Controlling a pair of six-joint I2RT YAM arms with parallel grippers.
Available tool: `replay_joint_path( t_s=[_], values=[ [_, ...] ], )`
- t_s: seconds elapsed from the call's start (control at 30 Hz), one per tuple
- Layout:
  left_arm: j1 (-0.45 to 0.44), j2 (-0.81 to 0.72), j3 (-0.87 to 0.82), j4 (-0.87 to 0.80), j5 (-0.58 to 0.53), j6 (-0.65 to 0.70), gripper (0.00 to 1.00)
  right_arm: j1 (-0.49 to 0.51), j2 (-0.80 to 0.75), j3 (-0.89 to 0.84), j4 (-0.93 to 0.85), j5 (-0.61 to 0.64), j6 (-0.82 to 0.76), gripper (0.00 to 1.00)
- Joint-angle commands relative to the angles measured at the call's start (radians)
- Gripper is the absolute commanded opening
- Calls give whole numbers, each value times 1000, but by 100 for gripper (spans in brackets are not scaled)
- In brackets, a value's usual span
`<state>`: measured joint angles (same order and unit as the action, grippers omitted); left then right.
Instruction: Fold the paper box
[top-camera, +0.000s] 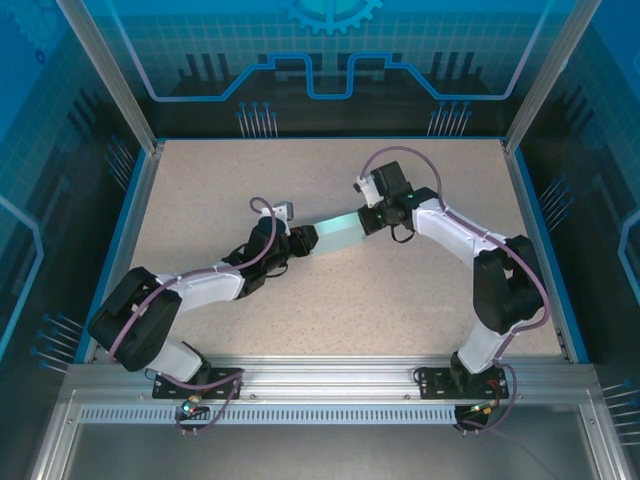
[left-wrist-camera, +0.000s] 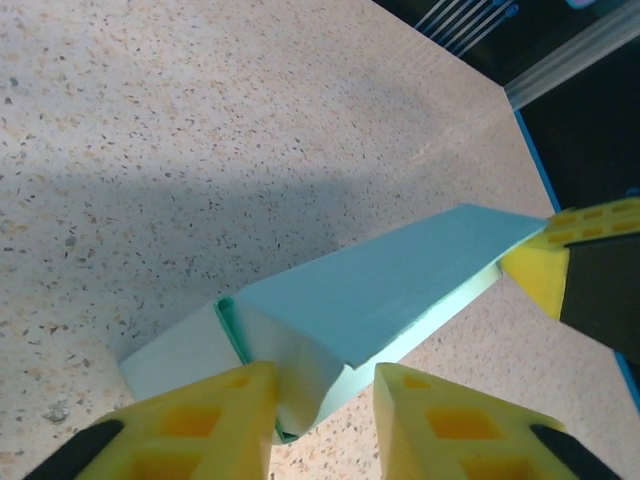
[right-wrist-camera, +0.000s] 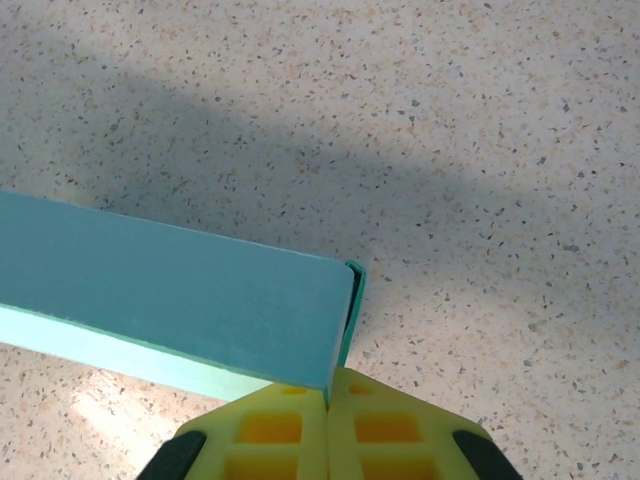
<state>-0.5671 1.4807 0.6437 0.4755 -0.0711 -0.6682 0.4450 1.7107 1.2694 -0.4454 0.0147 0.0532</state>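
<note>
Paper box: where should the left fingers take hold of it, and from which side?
Probably the end flap of the paper box, approached endwise along its length, where the left gripper is. That flap sticks out as thin card between the open fingers, and the right gripper pinches the far end.

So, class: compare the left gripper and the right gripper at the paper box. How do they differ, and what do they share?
Jaws: the left gripper stands open, with a gap between its fingers; the right gripper is shut, fingers pressed together.
Grip: the right gripper pinches a thin edge of the paper box; the left gripper clamps nothing, and a loose end flap lies in its gap.
Shared: both have yellow fingers, one gripper at each end of the box.
</note>
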Motion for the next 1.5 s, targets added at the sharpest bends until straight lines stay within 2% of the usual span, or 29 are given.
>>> replay_joint_path(
  t_s=[0.0, 0.23, 0.57, 0.9, 1.47],
  values=[
    [-5, -37, -19, 13, 41, 34, 42, 26, -21, -27, -16, -52, 13, 7],
    [4, -103, -49, 1, 34, 67, 54, 27, -32, -31, -16, -42, 15, 7],
    [53, -210, -64, -85, 9, 130, 62, 32, -31, -31, -9, -39, 17, 7],
    [117, -75, 71, -165, 144, 126, 64, 37, -34, -40, 1, -27, 15, 7],
    [115, 41, 97, -171, 263, 113, 63, 38, -40, -49, 5, -21, 17, 7]
  ],
)
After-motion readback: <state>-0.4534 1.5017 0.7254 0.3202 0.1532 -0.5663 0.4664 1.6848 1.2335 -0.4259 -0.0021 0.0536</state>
